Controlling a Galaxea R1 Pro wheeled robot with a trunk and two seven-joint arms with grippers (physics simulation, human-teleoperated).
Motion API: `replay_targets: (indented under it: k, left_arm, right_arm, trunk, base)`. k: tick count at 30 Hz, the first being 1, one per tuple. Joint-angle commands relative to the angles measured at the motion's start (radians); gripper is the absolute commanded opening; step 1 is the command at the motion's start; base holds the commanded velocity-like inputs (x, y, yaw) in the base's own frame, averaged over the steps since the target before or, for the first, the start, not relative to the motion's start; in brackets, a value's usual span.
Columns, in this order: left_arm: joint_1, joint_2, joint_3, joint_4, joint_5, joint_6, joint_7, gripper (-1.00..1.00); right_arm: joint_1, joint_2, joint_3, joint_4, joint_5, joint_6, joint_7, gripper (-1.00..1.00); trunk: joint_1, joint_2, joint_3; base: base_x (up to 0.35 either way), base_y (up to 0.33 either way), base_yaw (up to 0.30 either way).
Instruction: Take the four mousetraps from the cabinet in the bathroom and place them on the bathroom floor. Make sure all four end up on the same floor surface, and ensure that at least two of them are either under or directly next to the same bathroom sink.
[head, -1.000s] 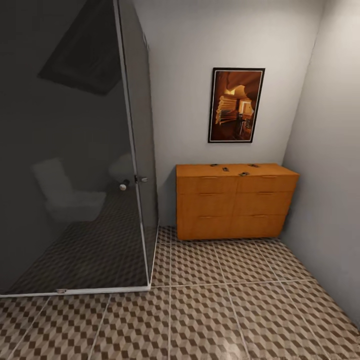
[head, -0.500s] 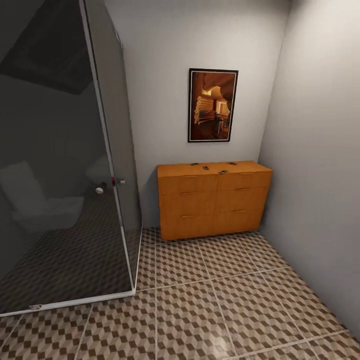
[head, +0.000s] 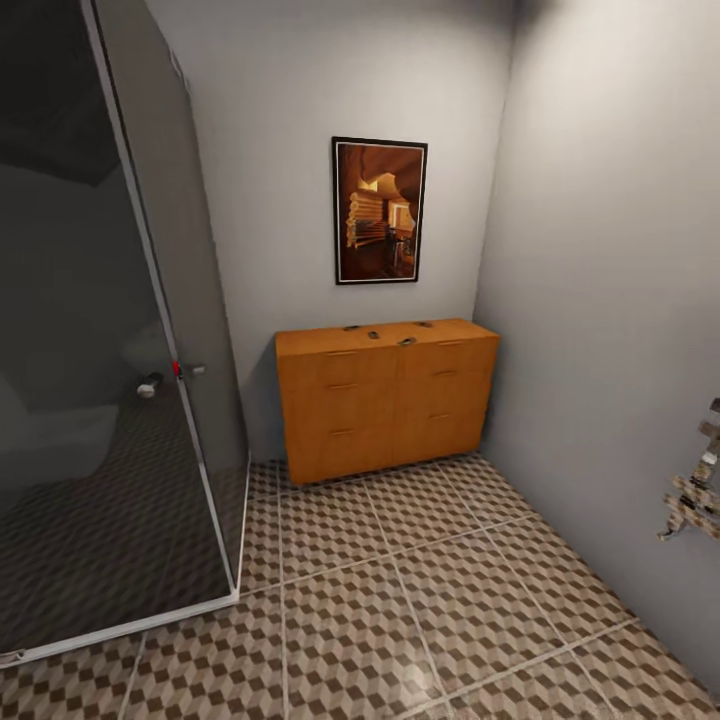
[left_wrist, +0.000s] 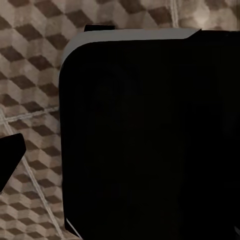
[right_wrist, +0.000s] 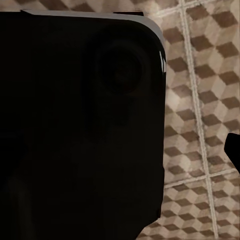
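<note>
The view has swung right, putting the cabinet (head: 387, 398) and its four mousetraps (head: 372, 335) nearer centre. Approach continues. Whether either hand is wide or narrow, I cannot tell

I see the cabinet (head: 385, 400), orange-brown wood with all drawers closed, standing on the cube-patterned floor (head: 420, 590) in the far corner. Four tiny dark mousetraps (head: 373, 334) lie flat on its top, apart from one another, one at the front edge.
</note>
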Motion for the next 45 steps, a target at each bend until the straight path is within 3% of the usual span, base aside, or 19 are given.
replay_targets:
  k: [1,16,45]
  left_arm:
    - [0.000,0.000,0.001,0.000,0.003,-0.002,0.000,1.00]
    - [0.000,-0.001,0.002,0.000,0.004,-0.001,0.000,1.00]
    - [0.000,0.000,0.003,0.000,0.007,0.000,0.000,1.00]
  right_arm:
    - [0.000,0.000,-0.001,0.000,-0.001,-0.004,0.000,1.00]
    - [0.000,0.000,-0.001,0.000,0.000,-0.003,0.000,1.00]
    - [0.000,-0.002,0.000,0.000,0.001,-0.004,0.000,1.00]
  trunk:
    - [0.000,0.000,-0.001]
    - [0.000,0.000,-0.001]
    - [0.000,0.000,-0.001]
  base:
    - [0.000,0.000,-0.251]
    - [0.150,0.000,-0.218]
    - [0.311,0.000,-0.005]
